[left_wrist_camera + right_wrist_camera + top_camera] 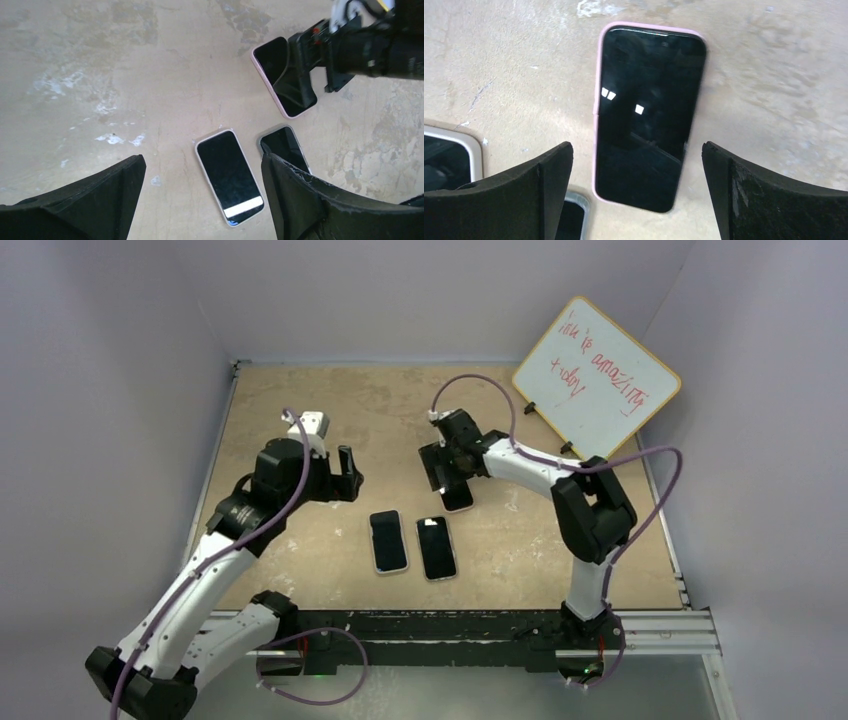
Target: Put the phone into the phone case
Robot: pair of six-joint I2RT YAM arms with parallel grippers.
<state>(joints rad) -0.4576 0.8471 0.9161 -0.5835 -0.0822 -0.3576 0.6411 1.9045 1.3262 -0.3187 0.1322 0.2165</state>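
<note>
The phone (pixel 646 115) lies screen-up in the pink case (pixel 597 100) on the bench (pixel 774 75). The right end effector (pixel 635 150) hangs just above the case, its fingers spread to either side and not touching it. The left end effector (pixel 201 160), also spread, is well apart from the case, and a white-rimmed phone (pixel 229 177) lies near the case.

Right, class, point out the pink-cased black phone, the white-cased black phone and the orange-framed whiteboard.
Pink-cased black phone (pixel 649 115): right wrist view, screen centre.
White-cased black phone (pixel 229 175): left wrist view, screen centre.
Orange-framed whiteboard (pixel 597 377): top external view, board centre.
</note>
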